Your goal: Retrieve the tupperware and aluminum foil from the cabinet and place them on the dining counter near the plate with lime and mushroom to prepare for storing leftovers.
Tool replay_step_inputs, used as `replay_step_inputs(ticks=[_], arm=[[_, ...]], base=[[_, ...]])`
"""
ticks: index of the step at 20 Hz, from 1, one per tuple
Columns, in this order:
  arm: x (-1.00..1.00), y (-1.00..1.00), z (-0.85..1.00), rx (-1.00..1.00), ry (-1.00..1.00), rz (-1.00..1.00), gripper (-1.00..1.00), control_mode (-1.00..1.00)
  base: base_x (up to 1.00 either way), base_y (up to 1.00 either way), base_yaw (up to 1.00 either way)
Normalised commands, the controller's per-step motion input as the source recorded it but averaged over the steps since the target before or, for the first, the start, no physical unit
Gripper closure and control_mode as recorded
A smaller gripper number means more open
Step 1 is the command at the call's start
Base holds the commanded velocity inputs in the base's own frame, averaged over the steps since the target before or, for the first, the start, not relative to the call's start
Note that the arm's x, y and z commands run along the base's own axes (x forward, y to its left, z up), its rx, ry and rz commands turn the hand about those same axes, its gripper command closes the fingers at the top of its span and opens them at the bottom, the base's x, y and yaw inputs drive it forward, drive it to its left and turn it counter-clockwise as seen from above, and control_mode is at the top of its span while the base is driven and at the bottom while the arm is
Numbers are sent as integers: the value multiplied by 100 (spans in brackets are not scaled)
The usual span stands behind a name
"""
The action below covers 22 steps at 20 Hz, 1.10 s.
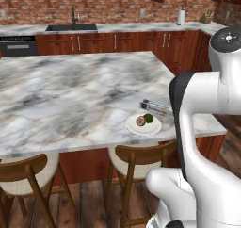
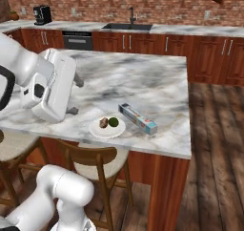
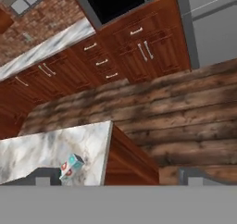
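The long narrow aluminum foil box with teal end (image 2: 137,119) lies flat on the grey-veined white marble tabletop (image 2: 143,82), just right of the round white plate (image 2: 107,128), near the tabletop's near right corner. It is placed close to the plate as the task asks; whether box and plate touch cannot be told. On the plate sit a dark green lime (image 2: 113,122) and a brown mushroom (image 2: 103,123), side by side. No tupperware is to be seen on the tabletop, so that half of the job looks undone.

The hand (image 3: 113,177) stands open and empty, its tips well apart, raised by the tabletop's front edge and looking out over the wooden floor (image 3: 185,116). Judgement: foil delivered and released; tupperware next.
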Motion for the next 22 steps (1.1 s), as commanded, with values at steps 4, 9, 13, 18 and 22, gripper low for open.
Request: replay_step_inputs(ticks=[4,9,13,18,22], arm=[[0,0,0,0,0,0,-100,100],[0,0,0,0,0,0,-100,100],[0,0,0,0,0,0,-100,100],[0,0,0,0,0,0,-100,100],[0,0,0,0,0,0,-100,100]], base=[[-21,-85,-19],[-35,-100,-24],[-11,-100,-25],[11,-100,-21],[66,-97,-14]])
